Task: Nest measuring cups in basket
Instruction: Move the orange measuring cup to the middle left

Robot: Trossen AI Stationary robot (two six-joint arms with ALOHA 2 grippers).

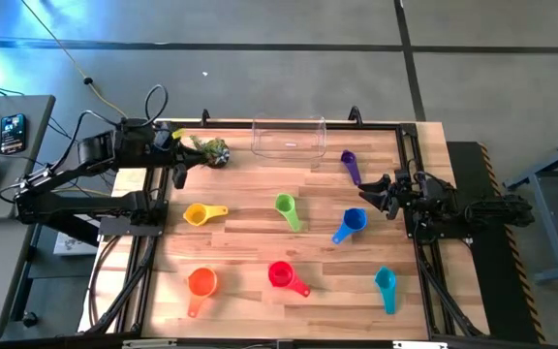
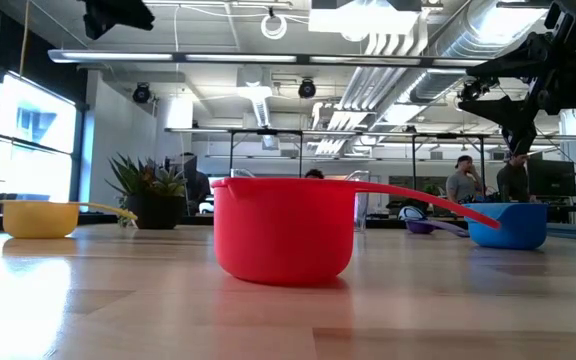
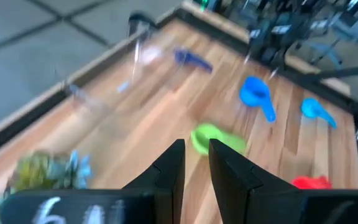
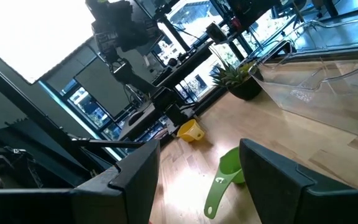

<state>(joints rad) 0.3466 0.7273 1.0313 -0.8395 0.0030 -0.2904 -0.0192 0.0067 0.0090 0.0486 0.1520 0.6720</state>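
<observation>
The clear basket (image 1: 289, 137) stands at the table's far edge, with the spiky plant (image 1: 209, 150) to its left. Seven cups lie singly on the wood: purple (image 1: 350, 165), green (image 1: 287, 209), yellow (image 1: 200, 214), blue (image 1: 352, 223), orange (image 1: 201, 282), red (image 1: 284, 276) and teal (image 1: 386, 286). My left gripper (image 1: 177, 175) hovers at the far left beside the plant, its fingers (image 3: 196, 163) only narrowly apart. My right gripper (image 1: 376, 191) hangs above the table between the purple and blue cups, half open (image 4: 201, 168) and facing the green cup (image 4: 229, 171).
A black frame (image 1: 410, 155) borders the table on its left, right and far sides. Bare wood (image 1: 250, 242) lies between the cups. A desk with a phone (image 1: 12, 133) stands off the left edge. People (image 2: 463, 180) sit in the room beyond.
</observation>
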